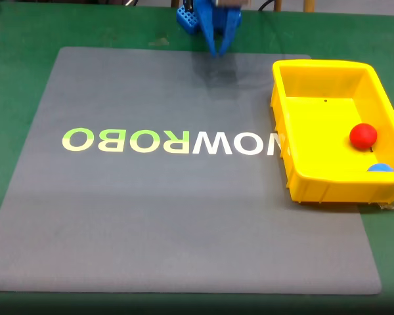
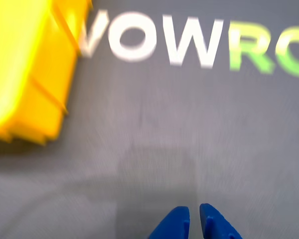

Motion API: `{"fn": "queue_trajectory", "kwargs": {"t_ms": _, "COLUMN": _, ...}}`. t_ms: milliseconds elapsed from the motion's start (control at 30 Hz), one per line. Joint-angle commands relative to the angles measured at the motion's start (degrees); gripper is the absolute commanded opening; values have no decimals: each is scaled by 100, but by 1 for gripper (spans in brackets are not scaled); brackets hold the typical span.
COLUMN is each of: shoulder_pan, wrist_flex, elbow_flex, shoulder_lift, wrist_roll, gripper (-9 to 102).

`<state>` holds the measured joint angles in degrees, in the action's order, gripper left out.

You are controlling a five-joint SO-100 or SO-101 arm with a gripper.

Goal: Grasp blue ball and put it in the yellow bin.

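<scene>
The yellow bin (image 1: 328,118) sat on the right edge of the gray mat (image 1: 151,216) in the fixed view, partly overhanging onto the green table (image 1: 20,39). Inside the bin, the blue ball (image 1: 380,168) lay in the near right corner, mostly hidden behind the bin's front wall, only its top showing. The red ball (image 1: 363,135) rested on the bin floor just beyond the blue ball, with a clear gap between them.

The gripper (image 1: 217,52) hung at the far edge of the mat, well left of the bin and apart from it, blue fingers pointing down with tips close together, nothing between them. A soft shadow fell on the mat just under the tips.

In the wrist view, motion blur smeared everything but the fingertips. The fingertips (image 2: 174,224) poked in from the bottom edge with a thin gap between them, empty. The bin's outer wall (image 2: 40,89) was at upper left of the tips, and the white and green lettering (image 2: 189,42) on the mat ran across the top, to the right of the bin. In the fixed view the same lettering (image 1: 171,141) read upside down, ending against the bin's left wall.
</scene>
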<state>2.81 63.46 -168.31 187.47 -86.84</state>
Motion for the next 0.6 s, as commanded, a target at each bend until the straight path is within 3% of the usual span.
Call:
{"fn": "queue_trajectory", "kwargs": {"t_ms": 0, "shoulder_pan": -132, "wrist_flex": 246, "elbow_flex": -255, "shoulder_lift": 308, "wrist_roll": 70, "gripper": 0}}
{"fn": "queue_trajectory", "kwargs": {"t_ms": 567, "shoulder_pan": -176, "wrist_flex": 1397, "elbow_flex": -923, "shoulder_lift": 299, "wrist_roll": 246, "gripper": 0}}
